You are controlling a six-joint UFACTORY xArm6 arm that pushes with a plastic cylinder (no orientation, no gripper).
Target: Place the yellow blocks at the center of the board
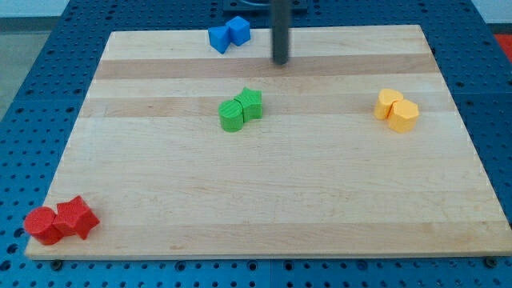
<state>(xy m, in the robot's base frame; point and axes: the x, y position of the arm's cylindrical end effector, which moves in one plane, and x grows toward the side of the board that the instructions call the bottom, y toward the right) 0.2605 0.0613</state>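
Two yellow blocks touch each other at the view's right: one (389, 102) behind and a hexagon-like one (403, 116) in front. My tip (281, 62) is near the view's top, at the middle, well to the left of the yellow blocks and above them in the view. It touches no block. The rod is dark and upright, coming down from the top edge.
Two green blocks (241, 110) sit together near the board's middle, below my tip. Two blue blocks (229, 34) lie at the top edge, left of my tip. Two red blocks (61, 221) sit at the bottom-left corner. The wooden board (264, 200) rests on a blue perforated table.
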